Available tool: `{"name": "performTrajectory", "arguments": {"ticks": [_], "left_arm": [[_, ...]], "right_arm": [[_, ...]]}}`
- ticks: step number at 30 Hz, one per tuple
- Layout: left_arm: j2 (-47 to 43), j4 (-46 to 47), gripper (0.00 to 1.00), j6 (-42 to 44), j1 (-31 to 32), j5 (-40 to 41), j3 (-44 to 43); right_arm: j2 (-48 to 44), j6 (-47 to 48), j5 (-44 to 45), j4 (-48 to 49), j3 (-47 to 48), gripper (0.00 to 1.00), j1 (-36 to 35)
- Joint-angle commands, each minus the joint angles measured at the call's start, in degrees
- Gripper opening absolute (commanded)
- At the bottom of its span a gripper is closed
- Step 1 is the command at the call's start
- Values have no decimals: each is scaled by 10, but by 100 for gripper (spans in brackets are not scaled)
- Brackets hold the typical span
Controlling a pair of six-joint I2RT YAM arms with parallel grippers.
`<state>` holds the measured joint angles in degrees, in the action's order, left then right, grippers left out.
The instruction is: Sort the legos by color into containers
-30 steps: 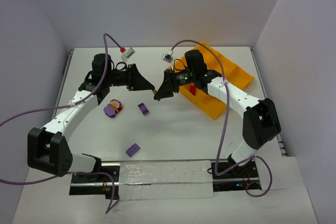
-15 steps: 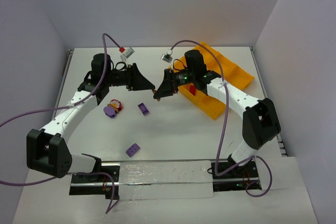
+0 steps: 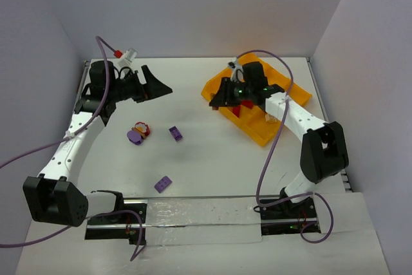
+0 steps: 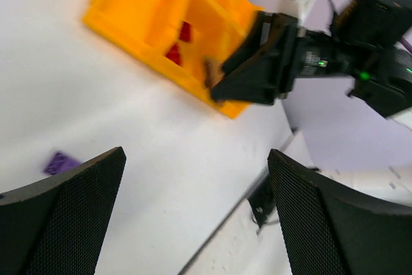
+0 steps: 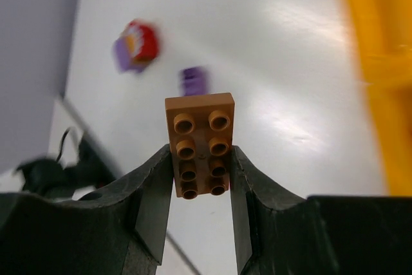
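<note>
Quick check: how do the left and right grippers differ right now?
The left gripper stands open with nothing between its fingers; the right gripper is shut on a brown brick. The left gripper is at the far left of the table, away from the orange tray; the right gripper is at the tray's left end. Both are black two-finger grippers.
</note>
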<state>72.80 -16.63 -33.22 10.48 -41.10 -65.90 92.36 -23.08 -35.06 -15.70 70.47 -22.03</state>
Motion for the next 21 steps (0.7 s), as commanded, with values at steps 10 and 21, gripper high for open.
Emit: {"name": "performTrajectory", "arguments": {"ticks": [10, 21], "left_arm": [[-77, -94, 99, 12, -3, 185, 15], [-117, -141, 99, 9, -3, 302, 29]], "right_arm": [[27, -40, 316, -65, 82, 0, 91], [35, -42, 374, -79, 98, 2, 150]]}}
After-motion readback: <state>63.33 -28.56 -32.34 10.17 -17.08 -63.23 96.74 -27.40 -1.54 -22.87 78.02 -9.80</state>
